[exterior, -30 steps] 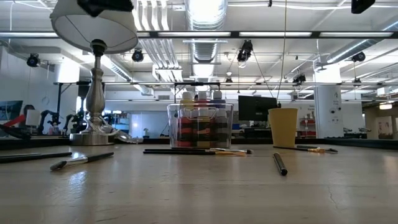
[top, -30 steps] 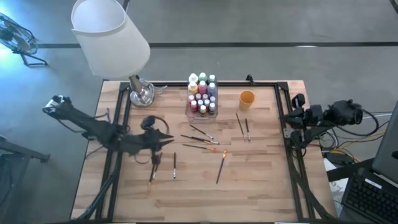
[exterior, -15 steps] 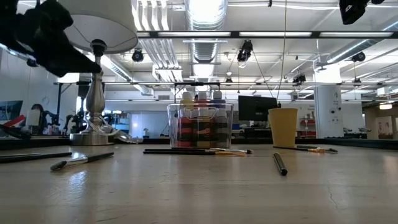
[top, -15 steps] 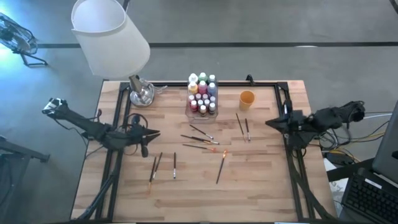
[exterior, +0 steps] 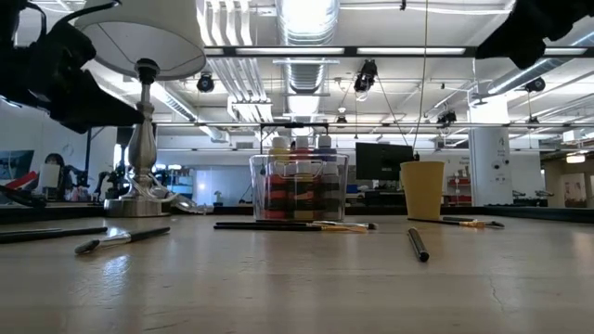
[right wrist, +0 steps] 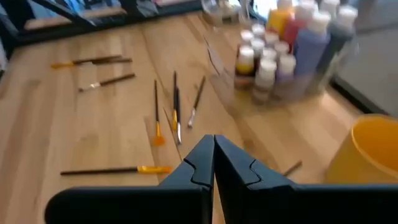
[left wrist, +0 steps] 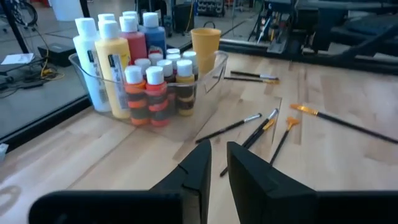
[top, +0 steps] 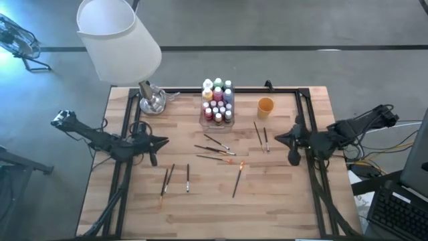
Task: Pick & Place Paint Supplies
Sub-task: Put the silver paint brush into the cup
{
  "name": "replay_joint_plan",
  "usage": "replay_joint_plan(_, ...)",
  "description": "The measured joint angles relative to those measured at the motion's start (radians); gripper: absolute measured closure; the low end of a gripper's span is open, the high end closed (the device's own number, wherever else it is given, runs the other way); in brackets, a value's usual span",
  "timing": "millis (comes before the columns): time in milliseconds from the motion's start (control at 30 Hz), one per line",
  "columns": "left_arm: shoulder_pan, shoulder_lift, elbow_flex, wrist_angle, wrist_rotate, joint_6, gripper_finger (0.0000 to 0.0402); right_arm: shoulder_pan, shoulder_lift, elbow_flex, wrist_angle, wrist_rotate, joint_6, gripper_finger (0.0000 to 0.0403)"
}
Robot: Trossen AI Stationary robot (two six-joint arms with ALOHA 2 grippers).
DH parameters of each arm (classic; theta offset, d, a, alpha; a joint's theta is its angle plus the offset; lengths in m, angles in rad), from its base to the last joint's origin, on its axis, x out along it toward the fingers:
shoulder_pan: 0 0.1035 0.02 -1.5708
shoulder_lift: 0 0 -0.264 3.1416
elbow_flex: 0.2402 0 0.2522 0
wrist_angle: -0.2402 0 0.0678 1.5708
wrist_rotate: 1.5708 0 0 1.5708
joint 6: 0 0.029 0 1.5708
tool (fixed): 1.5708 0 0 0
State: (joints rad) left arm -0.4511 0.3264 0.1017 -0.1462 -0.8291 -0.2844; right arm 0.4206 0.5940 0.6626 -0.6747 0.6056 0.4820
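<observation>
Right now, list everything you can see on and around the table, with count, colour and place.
paint bottles: many, exact count unclear; white caps, mixed colours; standing in the box at the table's back middle
clear box: one, see-through, back middle
paintbrushes: about ten, thin and dark, lying loose across the table's middle
cup: one, orange, right of the box
lamp: one, white shade and silver base, back left corner
table: one, light wood
left end effector: dark, narrowly open, empty, above the table's left edge
right end effector: dark, shut, empty, above the right edge
</observation>
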Motion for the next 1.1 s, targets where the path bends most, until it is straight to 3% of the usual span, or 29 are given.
replay_joint_plan(600, 0.0, 0.0, -0.01, -0.005, 0.0, 0.0, 0.0344, 0.0, 0.088, 0.003, -0.24, -0.011, 0.426, 0.0389)
replay_joint_plan(1100, 0.0, 0.0, -0.01, -0.005, 0.0, 0.0, 0.0344, -0.006, 0.447, 0.001, -0.224, -0.008, 0.772, 0.026)
